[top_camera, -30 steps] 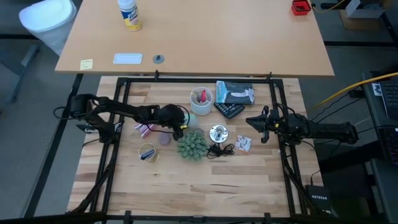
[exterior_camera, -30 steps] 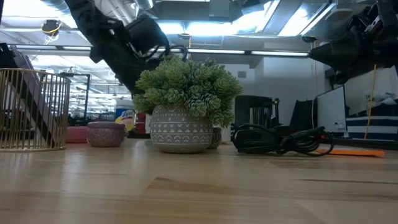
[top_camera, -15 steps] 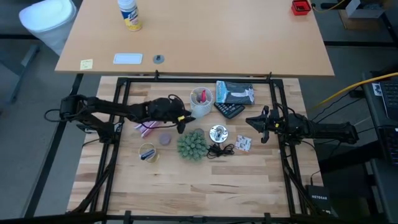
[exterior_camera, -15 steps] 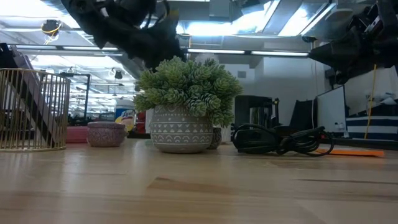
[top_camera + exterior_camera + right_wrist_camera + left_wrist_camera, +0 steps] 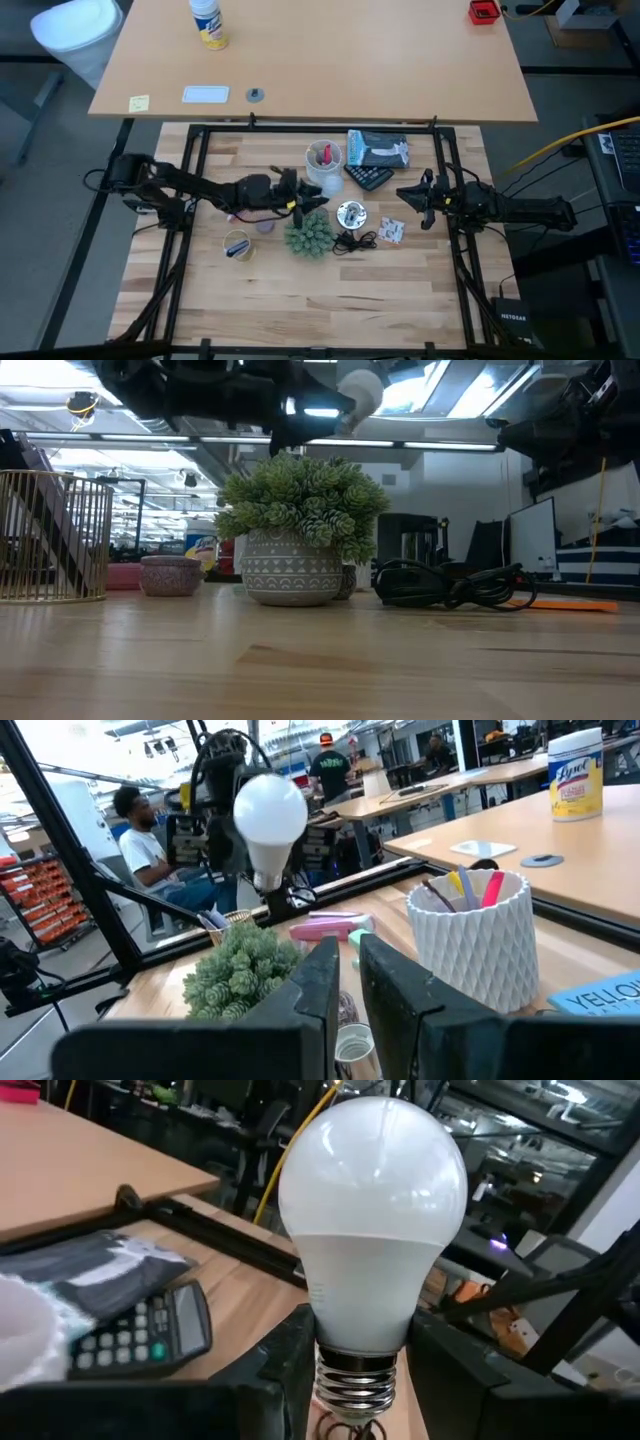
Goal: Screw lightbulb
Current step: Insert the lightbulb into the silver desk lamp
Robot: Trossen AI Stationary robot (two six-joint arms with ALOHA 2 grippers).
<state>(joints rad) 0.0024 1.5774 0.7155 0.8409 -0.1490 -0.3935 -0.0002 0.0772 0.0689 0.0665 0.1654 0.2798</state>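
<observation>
1. Pale wooden slats make up the surface I work over, with a larger tan desk behind it.
2. My left claw reaches in from the left and is clamped on the grey metal screw base of the small white rounded lightbulb.
3. From the low camera, the lightbulb is held up in the air, above and slightly right of the green spiky plant in its patterned grey pot.
4. From above, the left claw sits between the plant and the white ribbed pen cup.
5. A round shiny silver socket dish with a coiled black cord lies on the surface just right of the plant.
6. My right claw waits at the right side, apart from the dish; its fingers stand almost together, holding nothing.
</observation>
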